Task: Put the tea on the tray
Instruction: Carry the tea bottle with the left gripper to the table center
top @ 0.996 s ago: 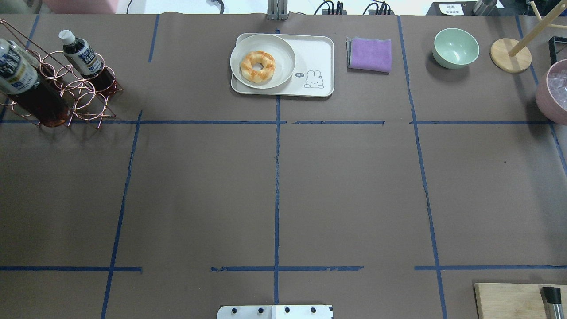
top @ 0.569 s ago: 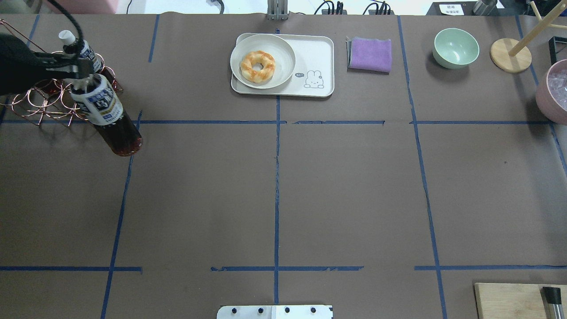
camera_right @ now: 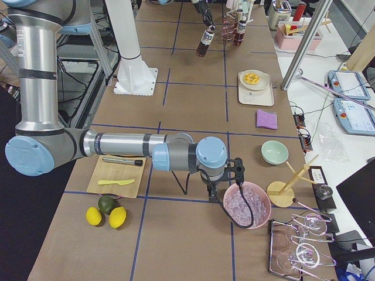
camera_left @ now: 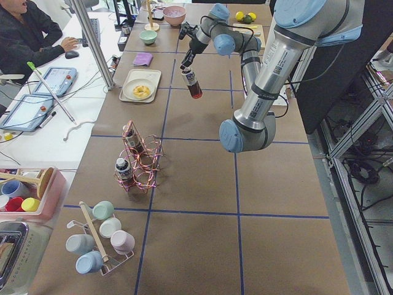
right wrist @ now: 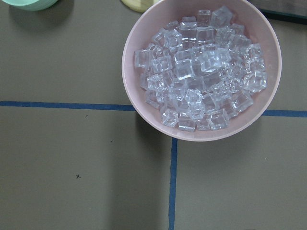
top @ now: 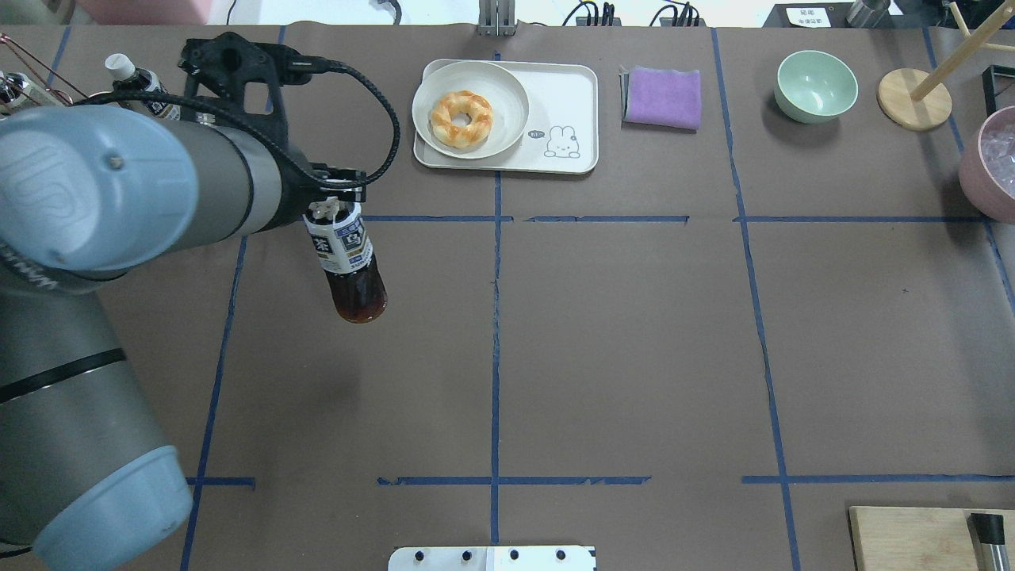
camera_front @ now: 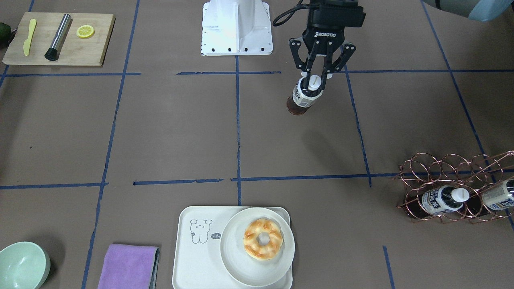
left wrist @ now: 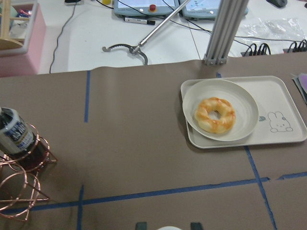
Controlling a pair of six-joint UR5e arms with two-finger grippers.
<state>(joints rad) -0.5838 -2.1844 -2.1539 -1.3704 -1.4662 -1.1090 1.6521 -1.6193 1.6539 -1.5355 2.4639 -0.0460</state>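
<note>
Tea [camera_front: 303, 94] hangs beneath the left claw [camera_front: 317, 77], clamped at the top.

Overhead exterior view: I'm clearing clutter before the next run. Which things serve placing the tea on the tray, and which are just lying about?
In the job: tea bottle, held at its cap by the left pincer; tray.

Lying about: plate with doughnut, purple cloth, green bowl, ice bowl, wire rack with two more bottles, wooden board.
</note>
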